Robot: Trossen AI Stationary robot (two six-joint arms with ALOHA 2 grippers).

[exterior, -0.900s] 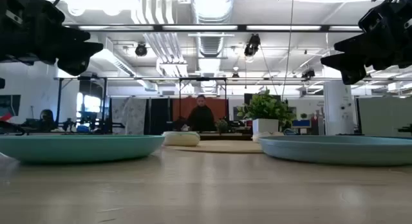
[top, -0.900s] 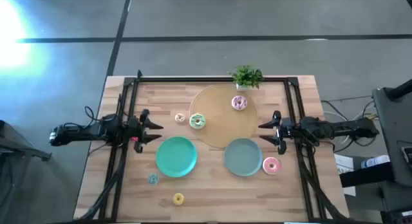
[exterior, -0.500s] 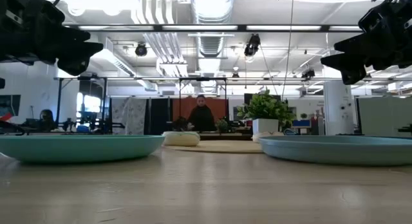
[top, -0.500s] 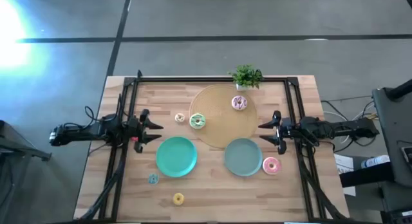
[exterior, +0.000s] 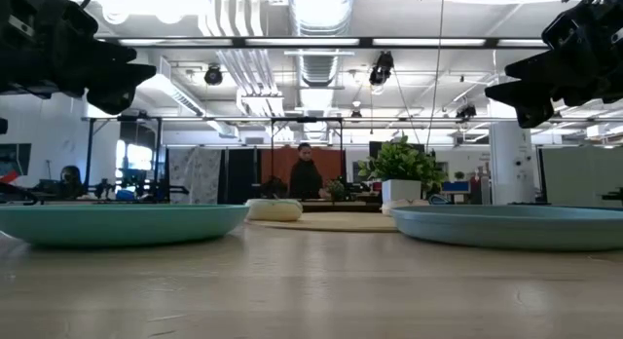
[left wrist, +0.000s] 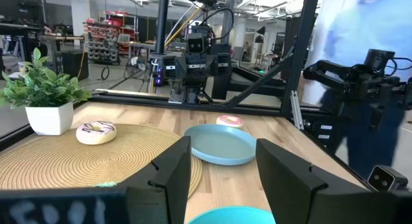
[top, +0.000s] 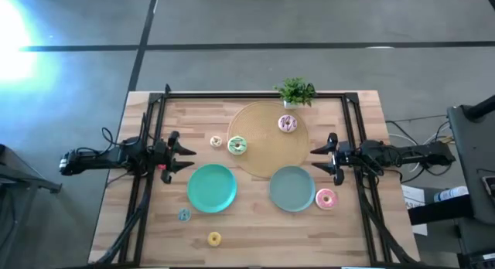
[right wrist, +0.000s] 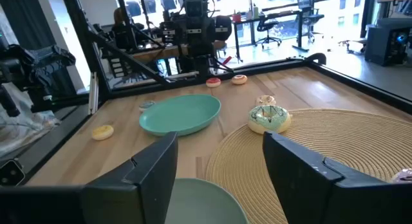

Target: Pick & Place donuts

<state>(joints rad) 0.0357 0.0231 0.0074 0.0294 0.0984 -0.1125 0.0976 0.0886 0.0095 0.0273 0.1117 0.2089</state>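
Two grippers of mine, left gripper (top: 182, 153) and right gripper (top: 321, 158), hang fingers apart over the table edges. Between them lie the teal plate (top: 211, 187) and grey-green plate (top: 291, 188); pink donut (top: 326, 199) sits beside the latter. Farther, green-iced donut (top: 237, 145) and sprinkled donut (top: 288, 124) rest on the tan mat (top: 267, 149), before the potted plant (top: 296, 92).

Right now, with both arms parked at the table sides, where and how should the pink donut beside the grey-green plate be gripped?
The pink donut lies flat on bare wood, just right of the grey-green plate. Best guess: the right gripper, open and nearest, comes straight down and pinches across the ring's outer edge. Line the fingers along the plate's rim, not across it, so neither lands on the plate.
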